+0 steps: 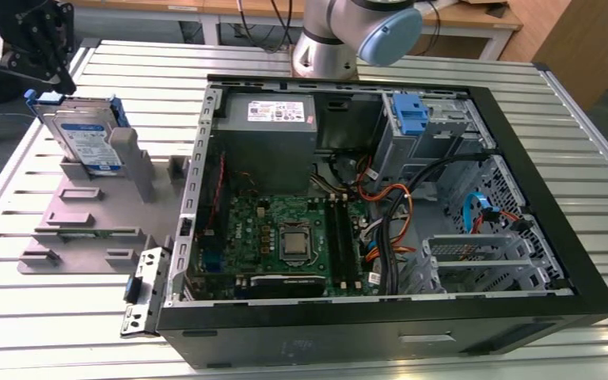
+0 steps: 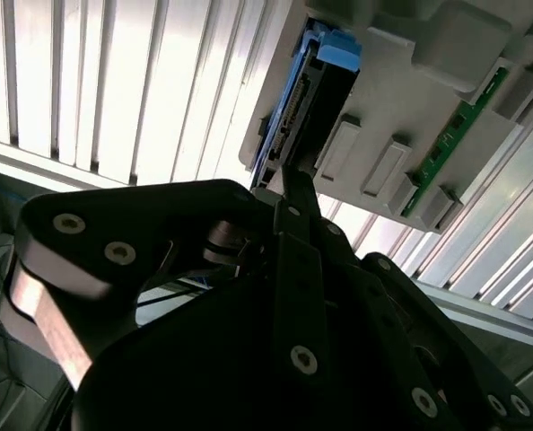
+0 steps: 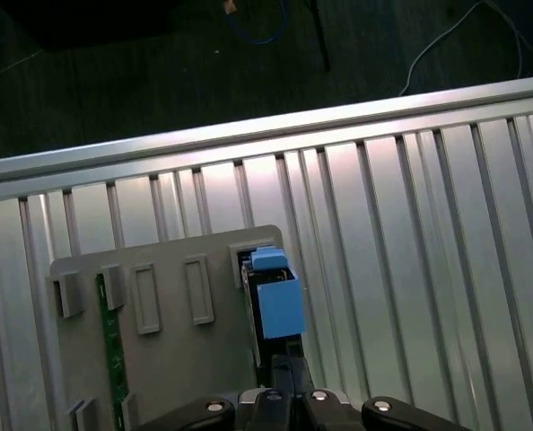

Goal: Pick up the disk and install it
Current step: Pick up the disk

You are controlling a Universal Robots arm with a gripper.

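Found a slatted metal worktop [image 1: 557, 336] carrying a large open computer case [image 1: 589, 305], with a grey fixture plate [image 1: 82, 198] just beside it on the exterior view's left. Located the disk [image 1: 80, 134] standing on edge in a slot at the far end of that plate, framed by its blue carrier [image 3: 280, 310] and not yet lifted. Noted a green memory module [image 1: 88, 232] slotted nearer on the same plate.

Judged the step in hand as the approach for the pick. Would have done well to:
- spread the jaws wider than the disk's thin side before descending;
- centre over the upper edge for a square grip on both flat faces;
- come straight down in line with the slot, not at a slant;
- close firmly on the drive body and not on the carrier's springy tabs;
- lift straight up, to avoid binding in the slot or dragging the plate along.

Placed the gripper [image 1: 63, 81] above the disk's far top corner, near it but apparently apart. Read the jaws in both wrist views as clenched together, with nothing between them and no visible contact with the disk. Saw the gripper [image 3: 289, 366] meet as a single narrow tip just beside the carrier.
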